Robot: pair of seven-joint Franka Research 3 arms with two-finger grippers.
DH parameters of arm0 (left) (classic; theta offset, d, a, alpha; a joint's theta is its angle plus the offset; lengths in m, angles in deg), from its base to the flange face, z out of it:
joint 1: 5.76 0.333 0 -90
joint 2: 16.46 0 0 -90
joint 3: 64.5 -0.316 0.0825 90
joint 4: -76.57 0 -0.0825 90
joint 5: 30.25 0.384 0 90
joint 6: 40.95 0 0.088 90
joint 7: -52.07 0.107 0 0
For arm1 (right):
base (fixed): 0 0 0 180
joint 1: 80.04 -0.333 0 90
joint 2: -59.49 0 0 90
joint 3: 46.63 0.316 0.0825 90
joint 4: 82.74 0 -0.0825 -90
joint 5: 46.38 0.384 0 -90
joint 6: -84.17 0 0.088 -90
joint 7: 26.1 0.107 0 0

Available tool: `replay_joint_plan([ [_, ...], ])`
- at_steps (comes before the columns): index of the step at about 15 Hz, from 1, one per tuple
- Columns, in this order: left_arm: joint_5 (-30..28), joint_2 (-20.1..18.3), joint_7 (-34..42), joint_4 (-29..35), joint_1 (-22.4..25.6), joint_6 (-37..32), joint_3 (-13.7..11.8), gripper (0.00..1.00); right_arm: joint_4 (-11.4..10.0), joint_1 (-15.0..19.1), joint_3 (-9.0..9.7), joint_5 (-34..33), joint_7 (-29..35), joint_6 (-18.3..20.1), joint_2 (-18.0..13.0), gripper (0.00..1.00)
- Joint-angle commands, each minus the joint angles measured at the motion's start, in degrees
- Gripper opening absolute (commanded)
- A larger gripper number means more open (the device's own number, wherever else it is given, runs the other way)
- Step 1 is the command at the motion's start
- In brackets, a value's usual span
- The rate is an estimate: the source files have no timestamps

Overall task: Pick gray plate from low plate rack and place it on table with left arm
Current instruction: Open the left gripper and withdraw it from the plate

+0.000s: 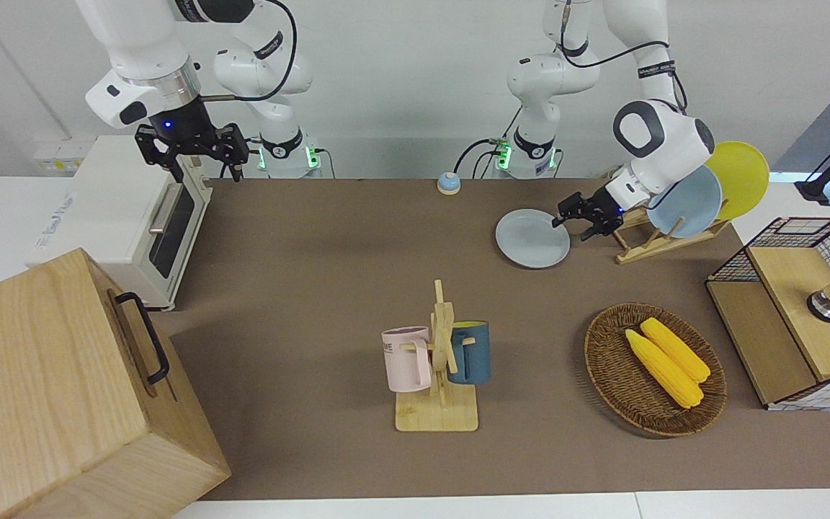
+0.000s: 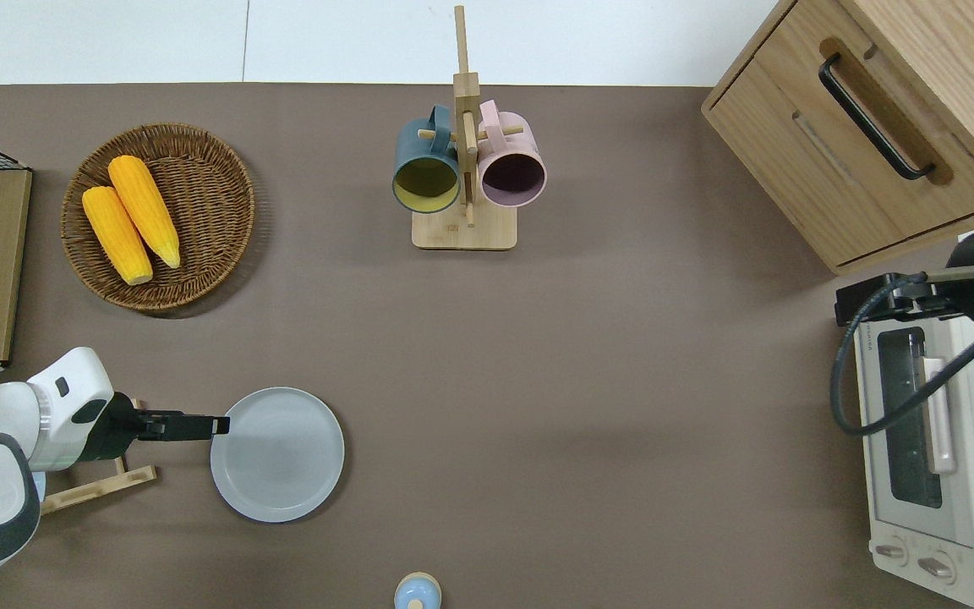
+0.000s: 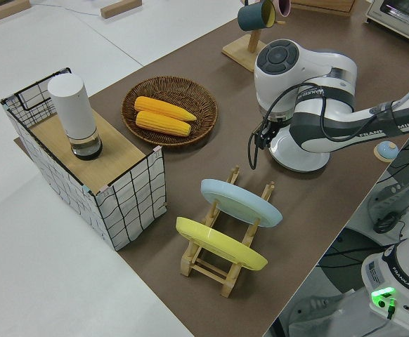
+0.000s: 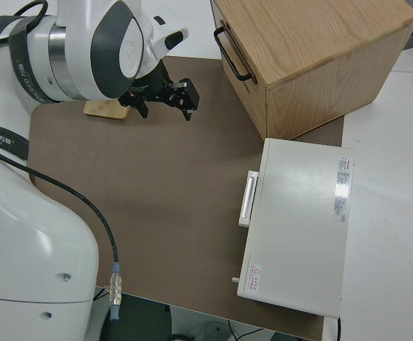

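Table (image 2: 538,355) surface now carries the gray plate (image 2: 277,454) flat beside the low plate rack (image 1: 656,241); my left end effector (image 2: 218,425) is open above its rim, release done.

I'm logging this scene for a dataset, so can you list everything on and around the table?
gray plate: one, pale gray, flat on the table, beside the low plate rack
low plate rack: one, light wood, at the left arm's end
light blue plate: one, standing in the rack
yellow plate: one, standing in the rack
wicker basket: one, brown, holding two yellow corn cobs
mug tree: one, wooden, with a dark blue mug and a pink mug
toaster oven: one, white, at the right arm's end
wooden cabinet: one, black handle
wire crate: one, a white cylinder on top
bell: one, blue
left gripper: open above the gray plate's rim
right gripper: parked, open
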Motion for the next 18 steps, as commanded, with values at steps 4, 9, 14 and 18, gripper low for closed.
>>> replay_joint_plan([
  [4,13.70,-1.55,-13.46,-13.54,-0.31,-11.94,1.01,1.00,0.37,-0.41,-0.34,0.15,0.22,0.05,0.02,0.983],
  [9,22.50,-1.37,-20.84,-26.47,-0.66,-23.30,1.10,1.00,0.37,-0.41,-0.34,0.15,0.22,0.14,0.02,0.983],
  [14,24.96,-1.73,-24.19,-35.53,-0.66,-32.62,1.01,1.00,0.37,-0.41,-0.34,0.15,0.22,0.05,0.02,0.983],
  [18,29.52,-1.37,-24.28,-40.46,-0.66,-37.02,3.19,1.00,0.37,-0.41,-0.34,0.15,0.22,0.05,0.02,0.983],
])
